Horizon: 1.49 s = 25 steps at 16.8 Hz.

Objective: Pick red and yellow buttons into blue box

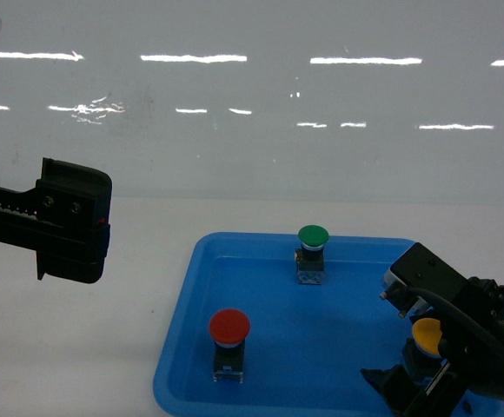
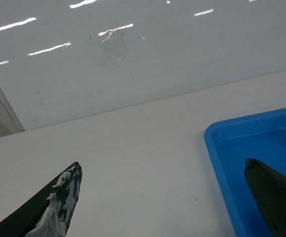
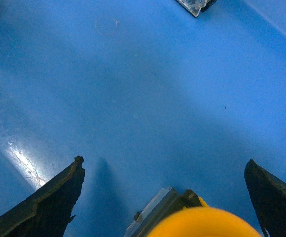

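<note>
Blue box (image 1: pixel 182 347) holds your red button (image 1: pixel 229 342) and yellow button (image 1: pixel 427 337), both upright; your right gripper (image 3: pixel 165 197) straddles the yellow one, jaws spread; left gripper (image 2: pixel 175 197) likewise spread, above table (image 2: pixel 133 163).

Lighting bright and even, from overhead strips; I see them mirrored as white streaks on the glossy back wall (image 1: pixel 252 95) in head and left wrist views. Blue box (image 3: pixel 133 89) floor carries a glare patch at lower left and soft shadows. Yellow button (image 3: pixel 204 222) cap sits too close to the right wrist lens, blurred. Head view is slightly soft, with mild grain.
</note>
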### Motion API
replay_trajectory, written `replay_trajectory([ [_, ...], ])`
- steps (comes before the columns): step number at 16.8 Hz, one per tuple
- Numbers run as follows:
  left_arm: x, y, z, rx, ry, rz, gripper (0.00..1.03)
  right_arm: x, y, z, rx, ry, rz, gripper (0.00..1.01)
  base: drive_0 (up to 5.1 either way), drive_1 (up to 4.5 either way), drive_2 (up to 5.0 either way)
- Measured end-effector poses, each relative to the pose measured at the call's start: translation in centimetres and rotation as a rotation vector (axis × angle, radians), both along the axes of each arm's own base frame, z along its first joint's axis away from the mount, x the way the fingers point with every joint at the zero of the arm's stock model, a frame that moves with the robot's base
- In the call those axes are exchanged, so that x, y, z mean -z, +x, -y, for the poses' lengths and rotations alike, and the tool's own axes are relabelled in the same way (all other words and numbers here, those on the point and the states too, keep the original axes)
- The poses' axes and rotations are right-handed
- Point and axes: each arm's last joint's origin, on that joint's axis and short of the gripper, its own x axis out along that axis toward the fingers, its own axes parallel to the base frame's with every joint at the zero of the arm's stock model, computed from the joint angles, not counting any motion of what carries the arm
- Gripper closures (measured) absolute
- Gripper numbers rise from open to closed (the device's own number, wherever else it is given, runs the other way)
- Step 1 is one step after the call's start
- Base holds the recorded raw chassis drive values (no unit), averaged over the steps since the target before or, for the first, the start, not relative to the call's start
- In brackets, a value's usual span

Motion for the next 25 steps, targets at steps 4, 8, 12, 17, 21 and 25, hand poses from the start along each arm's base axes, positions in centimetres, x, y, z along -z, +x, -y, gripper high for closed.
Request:
replay_trajectory([
  [4, 0.0, 0.0, 0.0, 0.000, 0.000, 0.000, 0.05, 0.3, 0.2, 0.2, 0.004, -0.003, -0.005, 0.36, 0.0, 0.00, 0.0],
  [8, 0.0, 0.0, 0.0, 0.000, 0.000, 0.000, 0.05, 0.2, 0.3, -0.1, -0.003, 0.002, 0.023, 0.71, 0.0, 0.00, 0.0],
  [12, 0.0, 0.0, 0.0, 0.000, 0.000, 0.000, 0.05, -0.3, -0.7, 0.6, 0.039, 0.022, 0.040, 0.71, 0.0, 0.00, 0.0],
  [17, 0.0, 0.0, 0.0, 0.000, 0.000, 0.000, 0.05, -6.3, -2.9, 4.5, 0.215, 0.156, 0.205, 0.72, 0.0, 0.00, 0.0],
  [21, 0.0, 0.0, 0.0, 0.000, 0.000, 0.000, 0.05, -10.5, -6.8, 7.3, 0.409, 0.274, 0.341, 0.72, 0.0, 0.00, 0.0],
  [25, 0.0, 0.0, 0.0, 0.000, 0.000, 0.000, 0.05, -12.2, -12.7, 7.5, 0.516, 0.347, 0.396, 0.72, 0.0, 0.00, 0.0],
])
